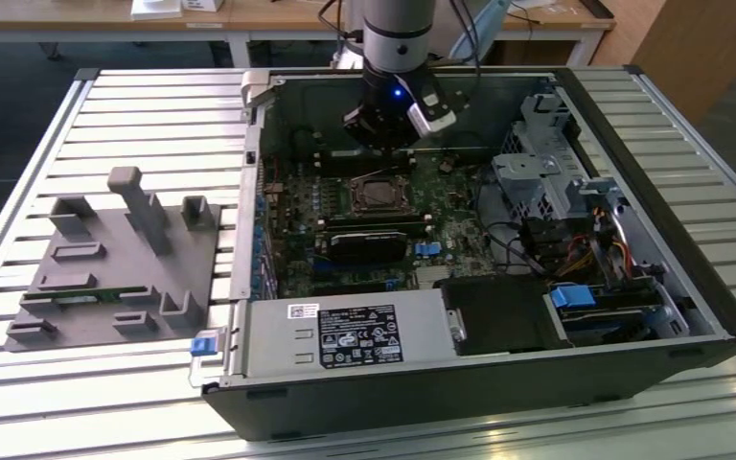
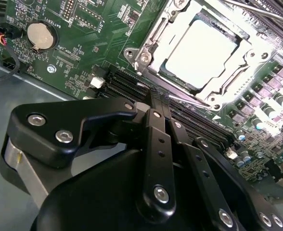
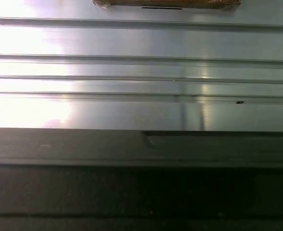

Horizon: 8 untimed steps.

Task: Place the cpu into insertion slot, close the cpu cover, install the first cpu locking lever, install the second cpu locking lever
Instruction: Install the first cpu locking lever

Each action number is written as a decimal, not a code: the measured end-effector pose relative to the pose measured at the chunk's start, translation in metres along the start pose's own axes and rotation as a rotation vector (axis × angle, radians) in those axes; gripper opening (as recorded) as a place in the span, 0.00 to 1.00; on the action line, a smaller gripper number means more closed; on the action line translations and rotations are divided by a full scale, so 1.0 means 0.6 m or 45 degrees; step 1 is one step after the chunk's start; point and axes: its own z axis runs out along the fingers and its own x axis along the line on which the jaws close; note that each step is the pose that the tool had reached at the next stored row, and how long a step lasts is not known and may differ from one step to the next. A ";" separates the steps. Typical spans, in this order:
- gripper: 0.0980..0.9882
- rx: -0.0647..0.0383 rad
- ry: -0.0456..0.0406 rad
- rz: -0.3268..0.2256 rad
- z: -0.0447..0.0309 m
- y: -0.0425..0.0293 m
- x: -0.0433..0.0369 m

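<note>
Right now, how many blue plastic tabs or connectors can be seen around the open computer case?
3: a blue latch at the case's near outside corner, a blue connector on the motherboard, and a blue tab on the drive bay. Others may be hidden.

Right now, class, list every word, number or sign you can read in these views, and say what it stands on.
Label on the power supply: print too small to read.
White lettering on the motherboard, in the second wrist view: too blurred to read.
No text can be quoted.

A ribbed silver metal surface [image 3: 141, 67] lies beyond a dark case edge [image 3: 141, 149].
</note>
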 end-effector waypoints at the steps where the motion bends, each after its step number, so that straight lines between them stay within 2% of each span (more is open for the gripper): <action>1: 0.01 0.000 0.000 0.000 0.001 0.000 0.000; 8: 0.01 0.000 0.000 0.000 0.009 0.000 -0.003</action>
